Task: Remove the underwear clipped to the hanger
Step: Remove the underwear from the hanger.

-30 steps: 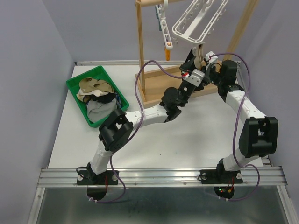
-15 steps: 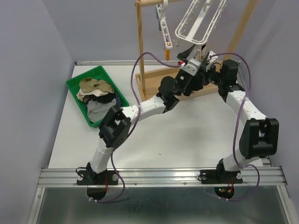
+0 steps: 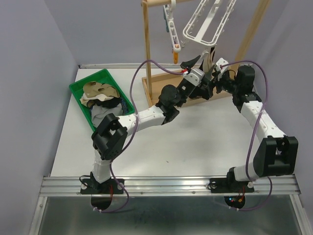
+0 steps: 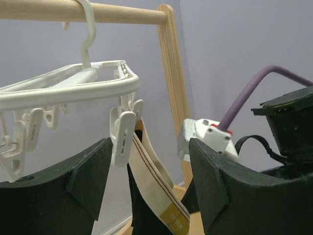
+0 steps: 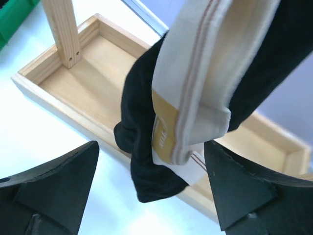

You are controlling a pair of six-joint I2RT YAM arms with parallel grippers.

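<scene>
A black pair of underwear [image 4: 142, 200] with a cream striped waistband [image 5: 195, 93] hangs from a white clip [image 4: 121, 133] on the white clip hanger [image 3: 208, 22]. My left gripper [image 4: 149, 183] is open, its fingers [image 4: 234, 186] standing either side of the clip and waistband without touching them. My right gripper [image 5: 151, 191] is open lower down, and the garment's bottom end dangles between its fingers [image 5: 54, 191], not pinched. In the top view both grippers, left [image 3: 196, 62] and right [image 3: 219, 72], meet at the underwear [image 3: 210, 57] under the hanger.
The hanger hooks over the rail of a wooden stand [image 3: 146, 54], whose box base [image 5: 88, 83] lies right under the garment. A green bin [image 3: 78, 90] at the left holds several loose garments [image 3: 100, 95]. A second white hanger [image 3: 171, 29] dangles from the rail.
My right gripper has opened and let go of the underwear. My left arm has barely moved, its open gripper still at the clip.
</scene>
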